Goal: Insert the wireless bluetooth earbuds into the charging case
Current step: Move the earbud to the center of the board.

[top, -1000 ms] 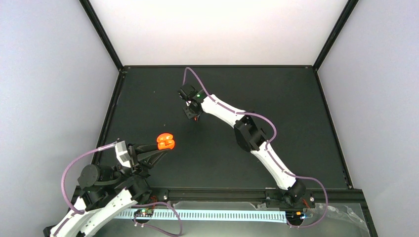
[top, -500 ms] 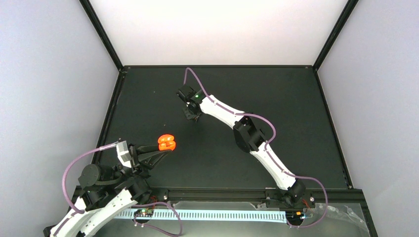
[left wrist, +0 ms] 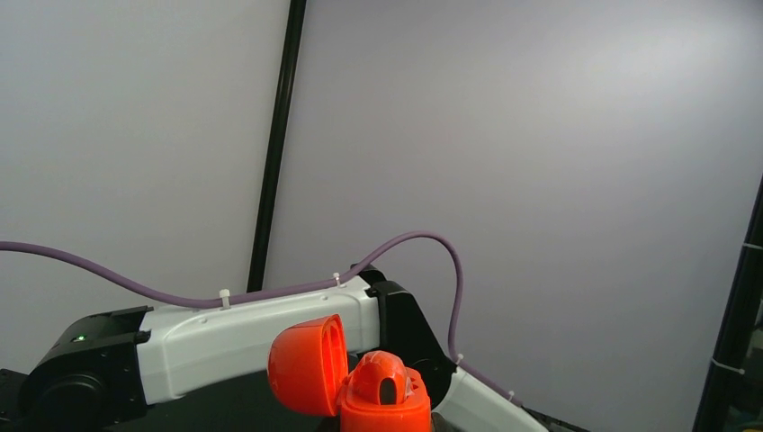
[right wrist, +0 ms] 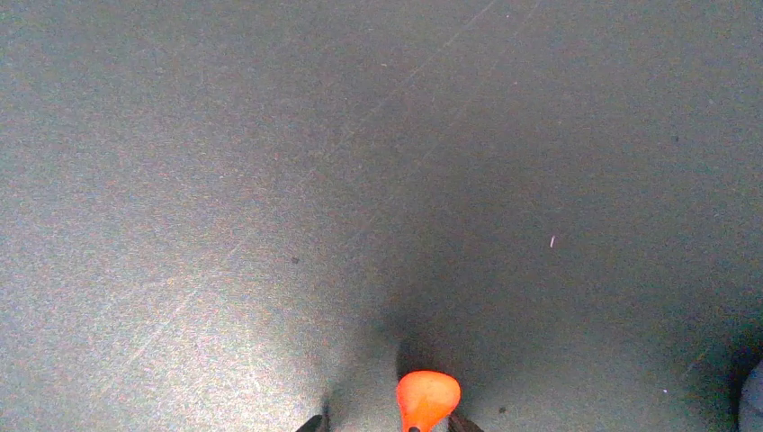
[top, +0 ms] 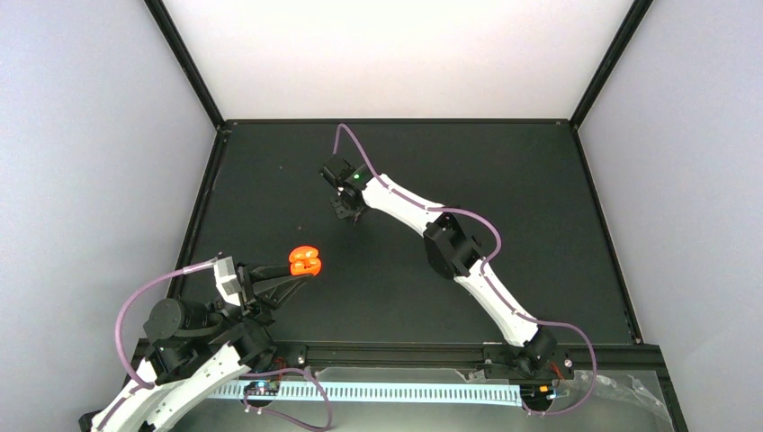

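The charging case [top: 304,261] is bright red-orange with its lid hinged open, and my left gripper [top: 300,270] is shut on its base above the mat's near left. In the left wrist view the charging case [left wrist: 382,396] fills the bottom edge, lid [left wrist: 306,373] swung left, and a rounded hump with a dark slot sits in the base. My right gripper [top: 346,209] points down at the mat's far middle. In the right wrist view one red-orange earbud [right wrist: 426,396] lies between the open right gripper's [right wrist: 387,423] tips, close to the right one and apart from the left.
The black mat [top: 504,180] is ringed by a black frame and pale walls. The right arm's white links [left wrist: 252,337] and purple cable [left wrist: 432,243] cross the left wrist view behind the case. A cable tray [top: 387,391] runs along the near edge.
The right gripper's jaws have spread and the arm has shifted slightly left. The orange speck at its tips is now hidden from above. The left gripper has nudged the case slightly to the right.
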Controlling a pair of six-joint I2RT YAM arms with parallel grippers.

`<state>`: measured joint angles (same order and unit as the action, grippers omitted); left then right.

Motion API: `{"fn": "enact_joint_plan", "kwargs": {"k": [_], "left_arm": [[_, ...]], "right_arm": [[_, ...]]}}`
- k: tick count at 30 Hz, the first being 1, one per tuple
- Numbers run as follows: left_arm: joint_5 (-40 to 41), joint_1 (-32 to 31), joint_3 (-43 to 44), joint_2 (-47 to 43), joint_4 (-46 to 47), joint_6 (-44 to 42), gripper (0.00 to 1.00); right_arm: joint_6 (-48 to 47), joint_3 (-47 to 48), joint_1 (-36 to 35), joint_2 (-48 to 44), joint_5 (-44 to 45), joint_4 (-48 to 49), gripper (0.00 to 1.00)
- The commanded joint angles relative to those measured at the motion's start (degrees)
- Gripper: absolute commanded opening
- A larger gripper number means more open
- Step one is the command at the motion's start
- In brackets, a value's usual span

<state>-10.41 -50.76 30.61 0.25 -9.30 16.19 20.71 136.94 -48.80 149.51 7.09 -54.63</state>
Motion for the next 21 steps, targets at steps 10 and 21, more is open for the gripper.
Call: {"fn": "enact_joint_plan", "kwargs": {"k": [10,21], "left_arm": [[0.0,-0.3,0.4,-8.3,0.4,0.6,0.02],[0.2,-0.3,1.1,-8.3,-0.1,0.2,0.01]], "right_arm": [[3.7,2.7,-0.4,6.9,-2.8,-6.4,0.26],[3.9,-1.2,-0.4,4.7,-2.4,-5.6,0.12]]}}
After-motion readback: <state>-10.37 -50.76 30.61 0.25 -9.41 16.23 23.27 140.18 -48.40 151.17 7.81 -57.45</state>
